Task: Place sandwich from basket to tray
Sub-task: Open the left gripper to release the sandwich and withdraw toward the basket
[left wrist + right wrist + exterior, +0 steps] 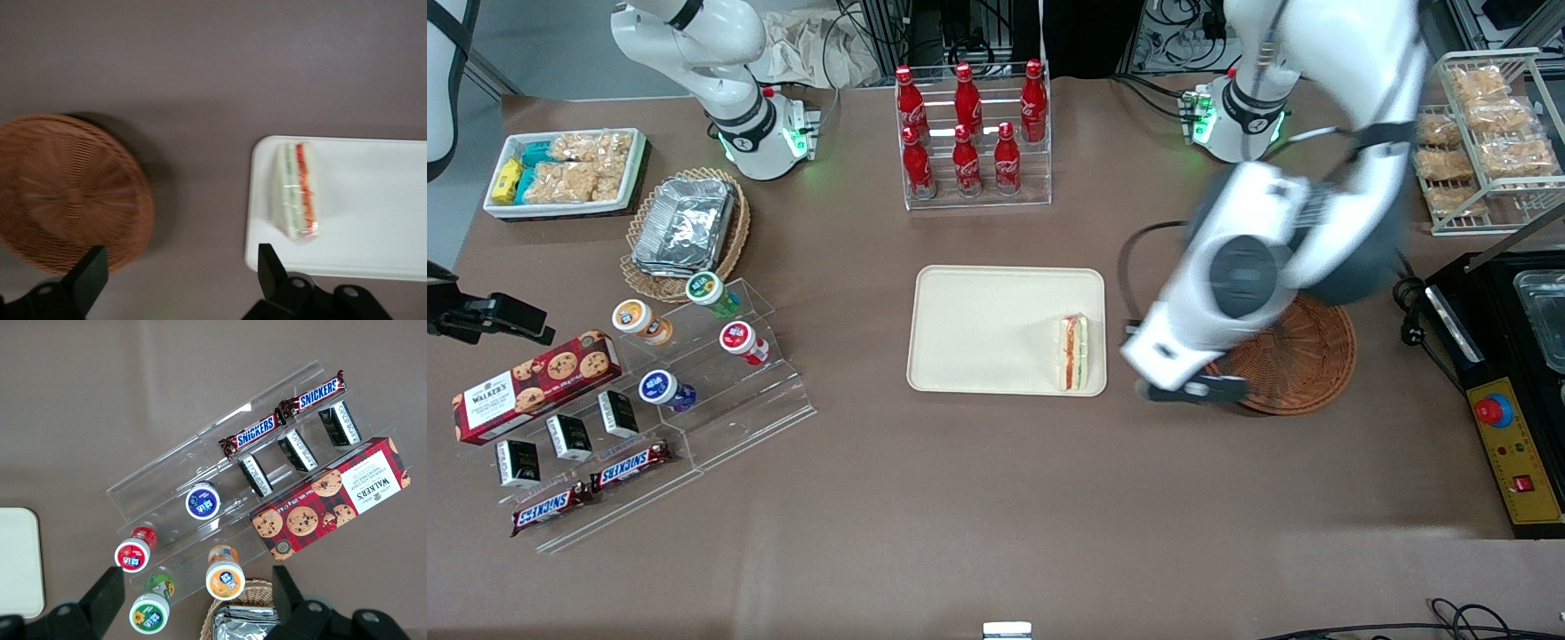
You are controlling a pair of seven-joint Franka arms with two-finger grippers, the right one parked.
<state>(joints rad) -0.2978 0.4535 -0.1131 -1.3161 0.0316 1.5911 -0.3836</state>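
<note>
The sandwich (1073, 353) lies on the cream tray (978, 329), at the tray's edge nearest the reddish-brown wicker basket (1303, 360). It also shows in the left wrist view (298, 191), wrapped in clear film, on the tray (373, 220) beside the basket (63, 190). The basket holds nothing. My left gripper (1183, 388) hangs above the bare table between tray and basket. It is open and empty, with its dark fingers (270, 270) wide apart.
A rack of red cola bottles (971, 133) stands farther from the camera than the tray. A tan basket with foil containers (687, 227), acrylic steps with small jars (694, 342) and snack bars lie toward the parked arm's end. A black control box (1507, 436) sits toward the working arm's end.
</note>
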